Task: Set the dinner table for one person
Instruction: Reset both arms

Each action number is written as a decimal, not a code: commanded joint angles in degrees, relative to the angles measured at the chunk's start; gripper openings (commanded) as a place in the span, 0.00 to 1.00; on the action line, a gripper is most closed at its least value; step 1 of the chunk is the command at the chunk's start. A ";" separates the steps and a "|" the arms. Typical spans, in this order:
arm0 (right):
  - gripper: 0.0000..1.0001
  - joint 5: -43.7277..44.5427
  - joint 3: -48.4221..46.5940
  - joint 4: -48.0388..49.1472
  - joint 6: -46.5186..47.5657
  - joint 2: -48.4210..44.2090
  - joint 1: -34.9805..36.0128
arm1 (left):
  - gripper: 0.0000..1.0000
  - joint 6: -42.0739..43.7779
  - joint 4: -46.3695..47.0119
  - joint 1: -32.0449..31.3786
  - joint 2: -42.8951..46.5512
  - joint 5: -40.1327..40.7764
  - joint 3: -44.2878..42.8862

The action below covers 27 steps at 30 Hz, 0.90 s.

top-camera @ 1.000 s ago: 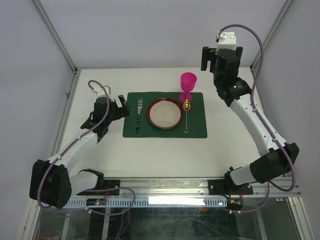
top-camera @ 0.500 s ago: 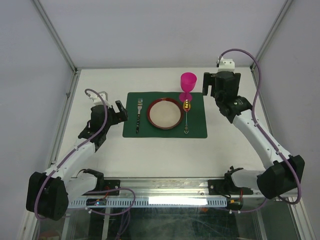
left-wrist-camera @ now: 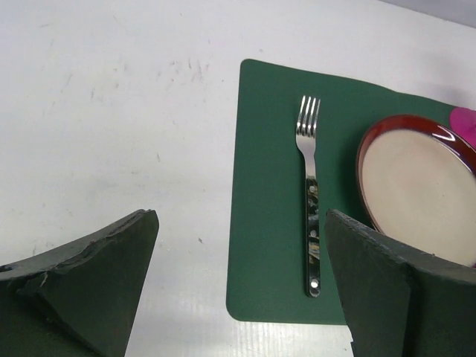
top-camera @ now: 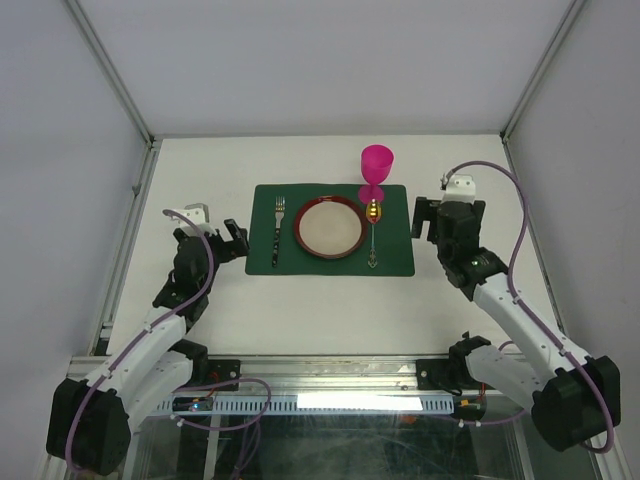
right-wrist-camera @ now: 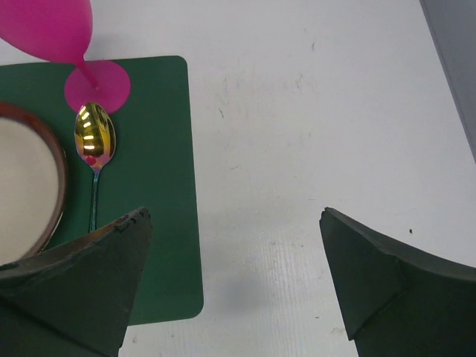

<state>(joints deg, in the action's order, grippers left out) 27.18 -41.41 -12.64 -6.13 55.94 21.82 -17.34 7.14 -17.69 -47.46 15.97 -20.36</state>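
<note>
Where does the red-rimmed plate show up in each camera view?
Top external: the plate sits mid-frame on the green placemat, between the fork and the spoon.
Left wrist: the plate is at the right edge, right of the fork.
Right wrist: the plate is cut off at the left edge, left of the spoon.
Shared landmark: the green placemat under it.

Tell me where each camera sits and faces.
Top external: above, behind the bases, faces down on the dinner table; both arms show.
Left wrist: sits behind the left end effector, faces down at fork and placemat; fingers show.
Right wrist: sits behind the right end effector, faces down at spoon and goblet; fingers show.
Both wrist views share plate and placemat.
</note>
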 commanded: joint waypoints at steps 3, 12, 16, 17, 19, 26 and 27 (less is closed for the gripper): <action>0.99 -0.92 5.99 10.28 -1.38 -3.11 -0.29 | 0.99 5.03 9.50 -0.51 1.86 2.82 1.81; 0.99 0.82 8.43 14.93 -4.62 0.14 -0.29 | 0.99 8.60 13.52 -0.50 -0.11 3.72 3.33; 0.99 1.27 11.34 20.01 -4.79 0.96 -0.22 | 0.99 8.83 13.15 -0.50 0.32 4.58 3.25; 0.99 0.83 11.95 21.23 -4.65 0.86 -0.14 | 0.99 8.90 13.35 -0.50 0.28 4.60 3.35; 0.99 0.27 12.88 22.67 -4.38 0.75 -0.20 | 0.99 8.95 13.52 -0.49 0.05 4.51 3.24; 0.99 0.51 15.03 25.96 -4.36 1.54 -0.13 | 0.99 10.13 14.13 -0.50 -2.96 6.59 2.71; 0.99 0.51 15.80 26.98 -4.36 1.35 -0.17 | 0.99 10.53 14.13 -0.50 -3.37 7.02 2.55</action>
<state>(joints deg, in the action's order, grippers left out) 26.76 -27.59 6.39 -9.61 57.36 21.82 -9.34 17.67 -17.69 -49.71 20.14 -17.30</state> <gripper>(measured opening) 0.992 0.990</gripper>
